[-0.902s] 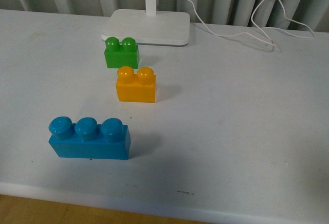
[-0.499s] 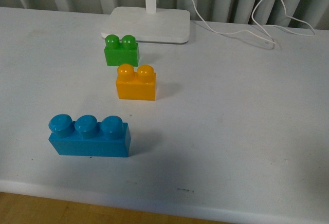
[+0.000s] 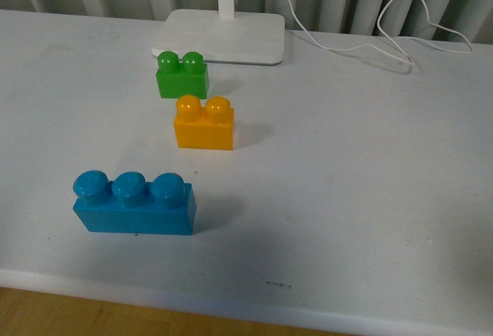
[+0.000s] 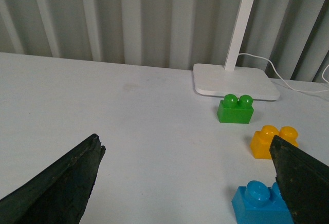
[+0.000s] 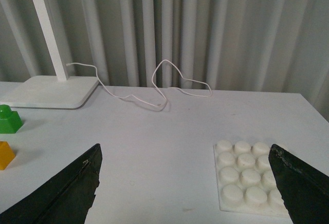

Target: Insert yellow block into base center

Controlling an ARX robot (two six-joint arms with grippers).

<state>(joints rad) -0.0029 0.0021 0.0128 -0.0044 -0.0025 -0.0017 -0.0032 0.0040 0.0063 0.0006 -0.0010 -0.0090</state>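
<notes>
The yellow block (image 3: 204, 124) stands upright on the white table, studs up, between a green brick and a blue brick. In the left wrist view the yellow block (image 4: 268, 142) is partly hidden behind one black finger. My left gripper (image 4: 185, 147) hangs open above bare table, short of the bricks, holding nothing. The base (image 5: 244, 175), a white studded plate, lies flat on the table in the right wrist view, partly covered by one finger. My right gripper (image 5: 185, 154) is open and empty beside the plate. Neither gripper nor the base shows in the front view.
A green brick (image 3: 182, 75) stands just behind the yellow one, and a longer blue brick (image 3: 132, 205) in front of it to the left. A white lamp foot (image 3: 219, 37) with its cable (image 3: 385, 39) lies at the back. The table's front edge (image 3: 231, 313) is close.
The whole front picture has shifted slightly upward. The three bricks keep their places relative to each other.
</notes>
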